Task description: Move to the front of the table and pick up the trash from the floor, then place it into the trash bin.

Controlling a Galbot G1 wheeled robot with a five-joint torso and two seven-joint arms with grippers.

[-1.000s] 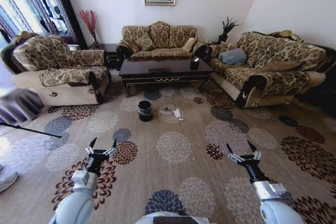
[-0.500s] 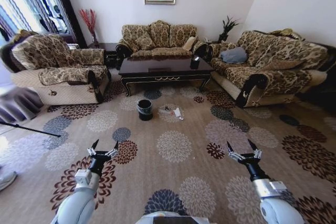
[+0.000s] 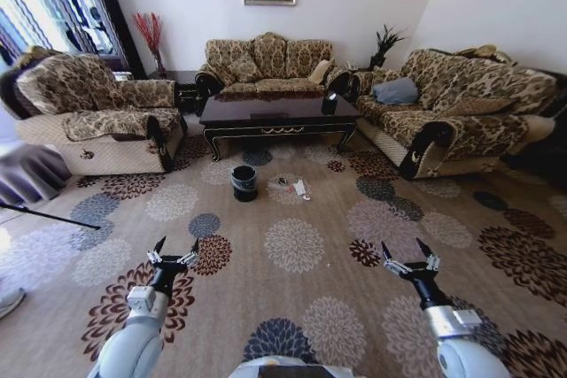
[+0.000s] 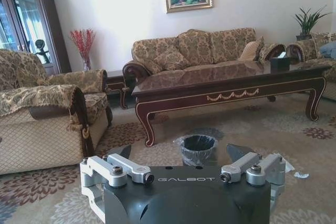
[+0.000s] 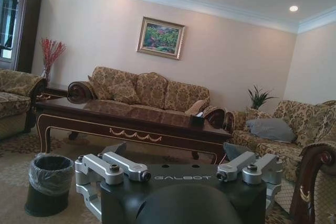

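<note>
Trash (image 3: 295, 189) beside trash bin (image 3: 244, 184), both hands spread.

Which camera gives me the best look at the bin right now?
The right wrist view: the bin is largest there, side-on, its liner folded over the rim. The left wrist view shows it partly hidden behind the left gripper. The head view shows it small and far off, before the table.

The table (image 3: 278, 115) stands at the far middle of the floor (image 3: 292, 298), a sofa (image 3: 268, 66) behind it, an armchair (image 3: 89, 112) to its left and a long sofa (image 3: 452, 108) to its right. In front of the table sits the bin (image 3: 244, 182), with the trash (image 3: 295, 189) on the floor just right of it. A box (image 3: 329, 104) rests on the table's right end.
</note>
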